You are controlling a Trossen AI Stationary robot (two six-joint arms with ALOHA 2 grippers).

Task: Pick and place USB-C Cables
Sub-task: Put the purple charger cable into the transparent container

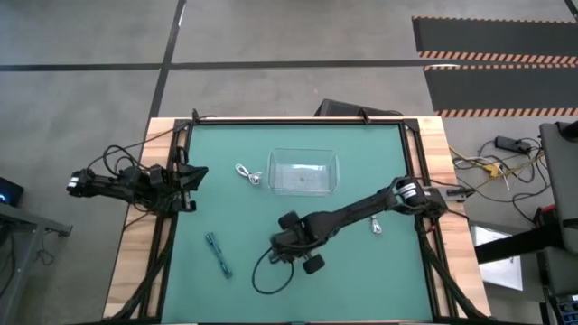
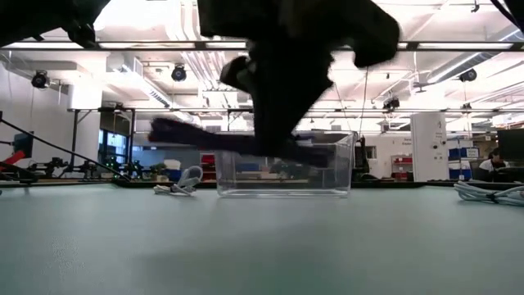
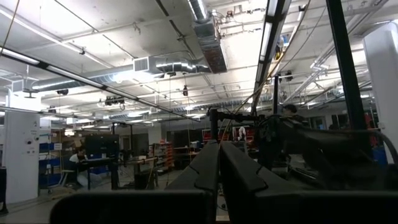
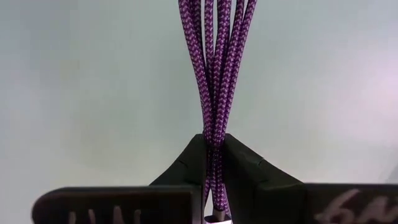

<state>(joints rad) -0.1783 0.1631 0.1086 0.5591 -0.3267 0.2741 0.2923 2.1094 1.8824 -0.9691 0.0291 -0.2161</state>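
Green mat (image 1: 361, 271) bare along the near edge and the right front corner; clear plastic bin (image 1: 303, 173) at the far middle. Right gripper (image 1: 287, 242) just above mid-table, fingers (image 4: 242, 168) clamped on braided purple cable (image 4: 214, 68). Teal cable (image 1: 218, 254) front left, white cable (image 1: 247, 173) beside the bin, another white cable (image 1: 375, 227) right. Left gripper (image 1: 194, 173) closed at left edge, empty.

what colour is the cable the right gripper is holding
Purple braided cable, seen best in the right wrist view.
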